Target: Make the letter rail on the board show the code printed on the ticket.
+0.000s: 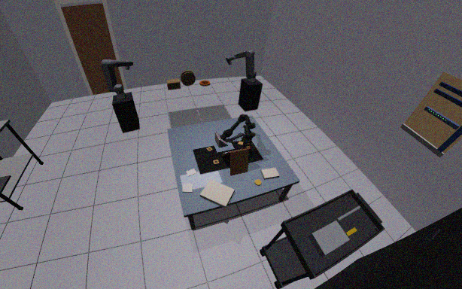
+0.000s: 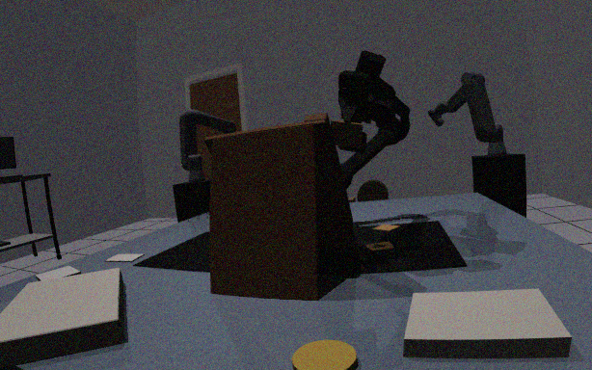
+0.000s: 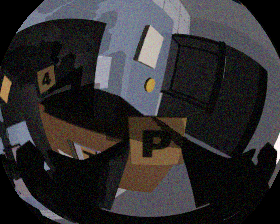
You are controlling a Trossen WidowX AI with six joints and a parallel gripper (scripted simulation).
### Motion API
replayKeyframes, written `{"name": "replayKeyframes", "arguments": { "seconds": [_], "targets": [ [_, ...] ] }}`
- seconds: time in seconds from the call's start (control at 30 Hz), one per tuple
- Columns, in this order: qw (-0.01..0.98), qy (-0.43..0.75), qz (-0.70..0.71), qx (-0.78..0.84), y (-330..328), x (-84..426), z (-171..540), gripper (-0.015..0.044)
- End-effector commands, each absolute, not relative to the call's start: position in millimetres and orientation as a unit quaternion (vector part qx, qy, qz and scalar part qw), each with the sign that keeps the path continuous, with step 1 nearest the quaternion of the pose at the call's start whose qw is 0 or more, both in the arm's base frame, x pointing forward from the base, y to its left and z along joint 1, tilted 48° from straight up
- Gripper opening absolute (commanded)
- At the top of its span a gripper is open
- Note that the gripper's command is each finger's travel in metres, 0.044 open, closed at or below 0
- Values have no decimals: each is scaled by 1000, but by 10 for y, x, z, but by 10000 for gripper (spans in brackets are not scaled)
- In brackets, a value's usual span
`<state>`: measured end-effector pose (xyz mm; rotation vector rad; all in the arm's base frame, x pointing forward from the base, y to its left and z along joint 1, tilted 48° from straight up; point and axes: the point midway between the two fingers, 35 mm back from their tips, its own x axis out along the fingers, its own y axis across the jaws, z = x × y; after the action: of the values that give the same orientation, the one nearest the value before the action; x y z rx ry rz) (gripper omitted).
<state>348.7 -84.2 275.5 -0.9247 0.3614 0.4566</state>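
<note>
My gripper [image 3: 156,143] is shut on the letter tile P [image 3: 156,142] [image 2: 353,137], its letter facing the wrist camera. The held tile is raised beside the upper right edge of the brown board [image 2: 263,212] [image 1: 239,162] in the exterior view, which sees the board's back. The board's front [image 3: 56,130] shows partly at the left in the wrist view; the rail and its contents are not clear. A tile marked 4 [image 3: 46,78] [image 2: 379,247] lies on the dark mat, with another tile [image 3: 6,89] [image 2: 387,226] beyond. Two more tiles [image 1: 209,149] [image 1: 216,162] lie on the mat's left. The ticket's code is unreadable.
The dark mat [image 1: 204,165] lies on the blue counter [image 1: 245,192]. A large pale block [image 1: 217,193] [image 2: 64,303], a smaller pale block [image 1: 270,173] [image 2: 483,315] and a yellow disc [image 1: 258,182] [image 2: 324,356] stand near its front edge. A tilted plate [image 1: 220,139] stands behind the mat.
</note>
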Motion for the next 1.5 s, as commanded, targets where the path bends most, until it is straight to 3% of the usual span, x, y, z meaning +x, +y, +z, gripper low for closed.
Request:
{"name": "replayKeyframes", "arguments": {
  "seconds": [0.0, 0.5, 1.47],
  "targets": [
    [872, 198, 186, -406, -1101, 3501, 2662, 0],
    [922, 264, 134, -251, -1896, 3436, 1992, 0],
    [931, 309, 100, 166, -2570, 2905, 393, 0]
  ]
}}
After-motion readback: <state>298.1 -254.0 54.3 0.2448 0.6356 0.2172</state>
